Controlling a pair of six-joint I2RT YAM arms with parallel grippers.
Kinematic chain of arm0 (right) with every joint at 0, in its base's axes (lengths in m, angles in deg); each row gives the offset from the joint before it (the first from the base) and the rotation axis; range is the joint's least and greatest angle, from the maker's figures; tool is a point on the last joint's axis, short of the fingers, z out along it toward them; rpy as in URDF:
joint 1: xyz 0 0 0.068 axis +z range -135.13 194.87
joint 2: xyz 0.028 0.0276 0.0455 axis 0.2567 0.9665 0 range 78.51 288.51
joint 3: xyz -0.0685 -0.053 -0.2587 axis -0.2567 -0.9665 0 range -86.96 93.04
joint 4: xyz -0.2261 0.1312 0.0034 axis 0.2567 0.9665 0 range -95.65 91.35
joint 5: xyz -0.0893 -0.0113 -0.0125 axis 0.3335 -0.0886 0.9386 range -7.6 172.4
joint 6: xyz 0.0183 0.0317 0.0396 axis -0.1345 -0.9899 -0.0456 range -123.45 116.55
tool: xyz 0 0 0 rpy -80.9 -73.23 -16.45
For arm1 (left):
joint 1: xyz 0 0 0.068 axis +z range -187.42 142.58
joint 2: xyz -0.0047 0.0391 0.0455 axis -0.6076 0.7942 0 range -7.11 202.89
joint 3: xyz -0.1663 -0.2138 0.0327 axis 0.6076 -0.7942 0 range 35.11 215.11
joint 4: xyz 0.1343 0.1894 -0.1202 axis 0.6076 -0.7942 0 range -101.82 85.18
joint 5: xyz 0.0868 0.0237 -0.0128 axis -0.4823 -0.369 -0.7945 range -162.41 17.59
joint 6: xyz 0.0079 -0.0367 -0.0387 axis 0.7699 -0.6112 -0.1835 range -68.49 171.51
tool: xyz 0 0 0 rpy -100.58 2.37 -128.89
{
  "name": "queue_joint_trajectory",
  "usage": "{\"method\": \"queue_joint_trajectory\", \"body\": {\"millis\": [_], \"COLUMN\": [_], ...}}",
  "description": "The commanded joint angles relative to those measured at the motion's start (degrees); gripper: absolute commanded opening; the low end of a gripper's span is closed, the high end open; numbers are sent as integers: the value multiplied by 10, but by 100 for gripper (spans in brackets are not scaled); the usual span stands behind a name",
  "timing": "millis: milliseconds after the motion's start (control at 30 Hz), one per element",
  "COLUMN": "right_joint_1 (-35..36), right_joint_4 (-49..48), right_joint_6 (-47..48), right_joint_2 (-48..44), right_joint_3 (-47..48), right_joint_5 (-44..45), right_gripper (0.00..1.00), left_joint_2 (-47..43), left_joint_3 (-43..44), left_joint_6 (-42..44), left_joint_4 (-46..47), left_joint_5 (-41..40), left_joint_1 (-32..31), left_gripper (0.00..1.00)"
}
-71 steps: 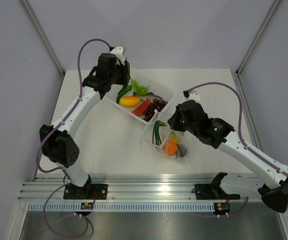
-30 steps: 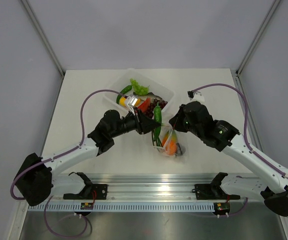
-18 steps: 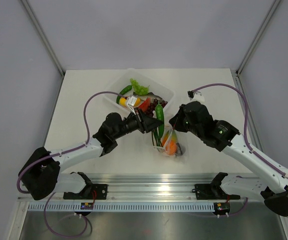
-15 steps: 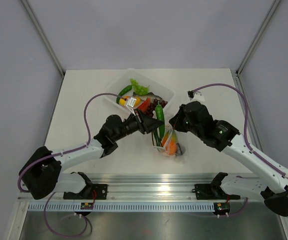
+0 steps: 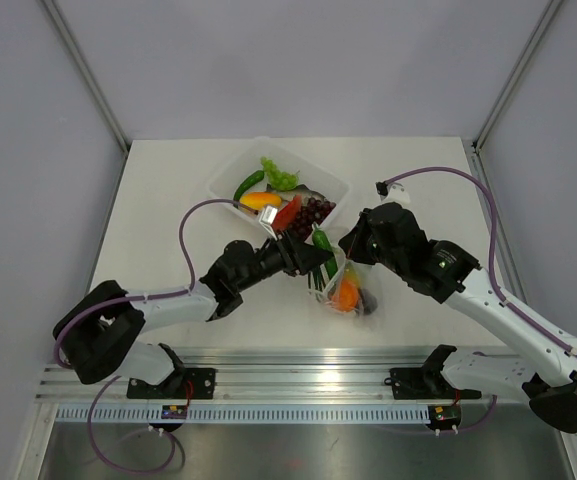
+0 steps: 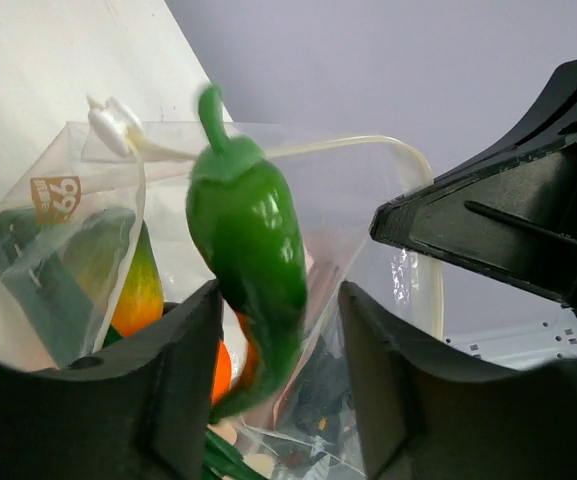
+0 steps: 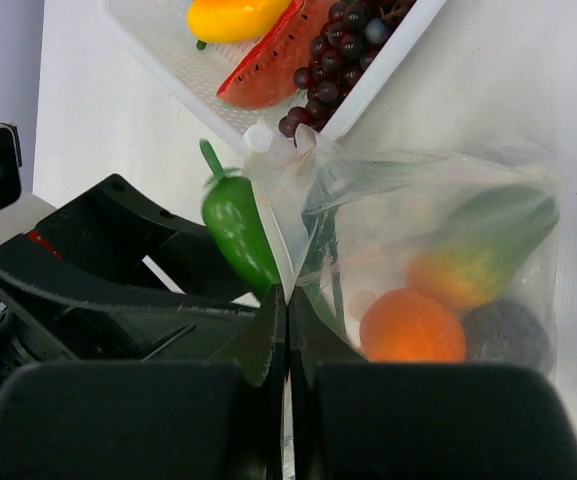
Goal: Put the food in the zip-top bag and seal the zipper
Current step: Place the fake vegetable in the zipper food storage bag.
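The clear zip-top bag (image 5: pixel 356 287) lies below the tray and holds an orange piece (image 7: pixel 412 327), a yellow-green piece (image 7: pixel 473 262), a dark round fruit (image 7: pixel 506 335) and green onion (image 7: pixel 326 272). My right gripper (image 5: pixel 347 256) is shut on the bag's mouth edge (image 7: pixel 290 215) and holds it up; the jaws also show in the right wrist view (image 7: pixel 287 296). My left gripper (image 5: pixel 313 258) is at the mouth, jaws apart. A green pepper (image 6: pixel 250 262), blurred, hangs loose between its fingers (image 6: pixel 173 385) over the open bag (image 6: pixel 368 200). I cannot make out the zipper strip.
The white tray (image 5: pixel 339 185) stands behind the bag with a yellow piece (image 5: pixel 260 201), a watermelon slice (image 5: pixel 286 213), dark grapes (image 5: pixel 315 210), a green chilli (image 5: pixel 249 184) and a bunch of green (image 5: pixel 280 177) grapes. Only the left arm reaches in front of it.
My left arm has swung from the tray to the bag with the green pepper and pushed lower at the mouth. Its jaws have opened and the pepper is loose. The right gripper held still.
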Motion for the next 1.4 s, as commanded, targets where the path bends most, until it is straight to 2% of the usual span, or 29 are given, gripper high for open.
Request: {"method": "queue_joint_trajectory", "body": {"millis": [0,33,67,200,333,400,533,633,700,733,867,1067,1267,1367], "right_joint_1": [5,5,5,5,5,6,5,5,6,5,5,5,5,5], "right_joint_4": [-9,-9,-10,-14,-14,-15,-14,-16,-16,-16,-16,-20,-14,-13], "right_joint_6": [-2,-2,-1,0,0,1,-2,-2,-3,-3,-3,-4,-2,-2], "right_joint_2": [-15,-14,-15,-12,-11,-13,-14,-15,-15,-14,-12,-9,-10,-10], "right_joint_3": [5,5,5,4,3,3,1,0,0,0,0,2,6,6], "right_joint_5": [20,19,19,17,15,15,15,14,14,13,11,8,13,13], "right_gripper": [0,0,0,0,0,0,0,0,0,0,0,0,0,0], "left_joint_2": [-2,-9,-13,-41,-83,-110,-149,-173,-178,-176,-134,-60,-12,9], "left_joint_3": [10,13,20,39,67,84,89,94,109,135,222,310,345,358], "left_joint_6": [10,14,19,53,107,150,187,210,228,234,281,265,247,243], "left_joint_4": [29,20,8,-61,-144,-199,-248,-282,-336,-363,-509,-595,-646,-661], "left_joint_5": [-8,-7,-5,2,-14,-31,-55,-89,-134,-163,-178,-163,-179,-183], "left_joint_1": [-5,-7,-10,-17,-29,-41,-48,-48,-48,-48,-47,-49,-55,-59], "left_gripper": [59,70,76,80,78,72,66,60,56,54,54,54,55,59]}}
